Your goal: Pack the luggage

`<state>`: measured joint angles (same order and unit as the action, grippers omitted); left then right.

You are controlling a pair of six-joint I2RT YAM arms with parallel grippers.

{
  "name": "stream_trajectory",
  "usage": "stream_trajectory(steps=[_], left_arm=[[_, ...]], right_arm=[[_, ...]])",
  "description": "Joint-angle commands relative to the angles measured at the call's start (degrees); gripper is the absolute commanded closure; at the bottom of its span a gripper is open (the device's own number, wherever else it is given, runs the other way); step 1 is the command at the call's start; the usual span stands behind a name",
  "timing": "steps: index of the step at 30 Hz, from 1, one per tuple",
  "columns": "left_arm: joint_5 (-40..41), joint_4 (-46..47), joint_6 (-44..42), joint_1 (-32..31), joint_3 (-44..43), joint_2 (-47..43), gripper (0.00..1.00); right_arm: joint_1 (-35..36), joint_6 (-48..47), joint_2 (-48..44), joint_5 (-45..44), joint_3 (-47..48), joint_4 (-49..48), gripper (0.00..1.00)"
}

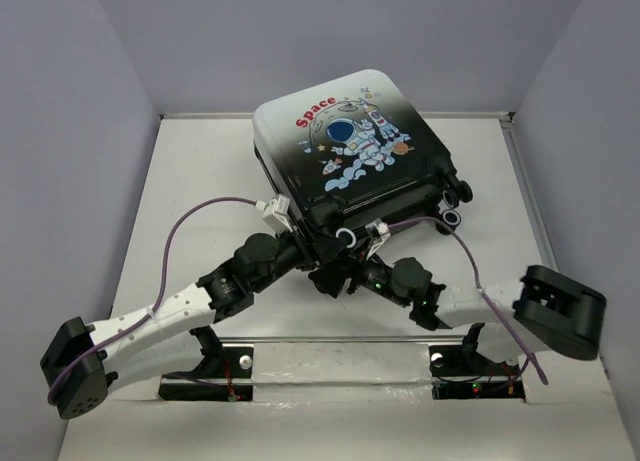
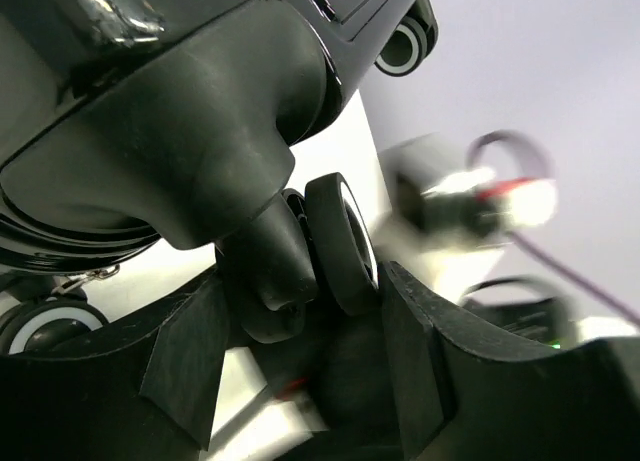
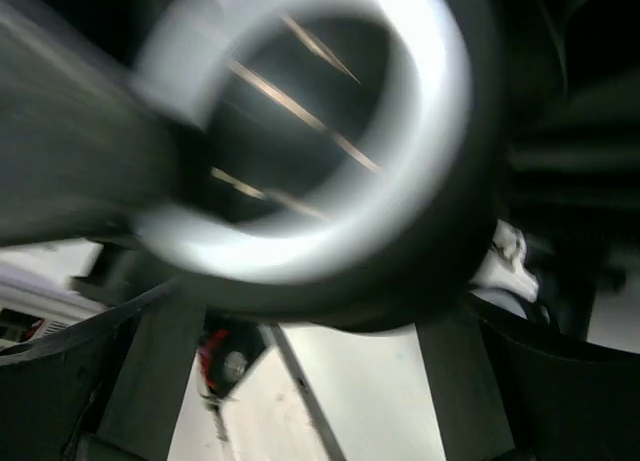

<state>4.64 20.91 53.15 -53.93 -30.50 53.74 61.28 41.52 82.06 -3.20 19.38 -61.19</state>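
While your left gripper (image 2: 300, 321) pinches a black-and-white wheel (image 2: 340, 246), your right gripper gapes.
That black-to-white hard-shell suitcase (image 1: 355, 146) may slide toward twelve o'clock.

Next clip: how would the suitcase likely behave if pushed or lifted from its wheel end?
The suitcase has a glossy hard shell, so it would probably stay rigid but slip against fingers. Its wheels look like swivel casters, so a grip there may twist loose. Lying flat on the table, it seems likelier to slide than tip.
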Motion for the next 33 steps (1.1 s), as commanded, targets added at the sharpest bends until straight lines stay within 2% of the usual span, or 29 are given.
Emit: stream_trajectory(steps=[1,2,3,5,8,13,18,23,28,30,33], left_arm=[[-2.71,14.60,-0.94,-0.65,0.44,-7.67,0.53],[-2.62,14.60,-1.03,-0.30,1.14,-8.03,0.45],[-2.62,14.60,-0.94,-0.12,1.32,-8.21,0.41],[-2.45,14.51,-1.03,0.23,1.50,-8.21,0.34],[-2.89,14.60,-1.11,0.41,1.50,-7.86,0.30],[-4.11,14.86,-1.11,0.67,1.41,-7.15,0.29],[-4.29,14.95,-1.20,0.76,1.94,-8.03,0.26],[-4.73,15.30,-0.94,0.85,2.02,-8.47,0.21],[-6.40,15.57,-1.03,0.93,2.90,-9.87,0.18],[-6.23,15.57,-0.85,0.93,3.87,-10.58,0.18],[-6.05,15.57,-0.59,0.93,5.01,-11.63,0.18]], right_arm=[[0.86,-8.37,-14.62,-5.49,0.66,21.77,0.08],[0.86,-9.60,-20.39,-6.37,1.18,26.08,0.06],[0.86,-10.13,-22.97,-8.55,1.89,34.12,0.04],[0.86,-11.71,-28.42,-10.41,3.91,40.50,0.00],[0.86,-14.35,-30.47,-11.12,6.97,42.03,0.00],[0.86,-17.70,-25.39,-11.04,13.75,42.21,0.00],[0.86,-19.63,-22.65,-10.07,17.53,38.34,0.01],[0.86,-21.39,-19.31,-13.66,19.21,34.39,0.09],[0.86,-21.39,-17.91,-18.58,16.31,23.52,0.15],[0.86,-21.48,-17.12,-21.31,15.34,19.20,0.14],[0.86,-21.57,-15.88,-22.64,15.60,15.60,0.06]])
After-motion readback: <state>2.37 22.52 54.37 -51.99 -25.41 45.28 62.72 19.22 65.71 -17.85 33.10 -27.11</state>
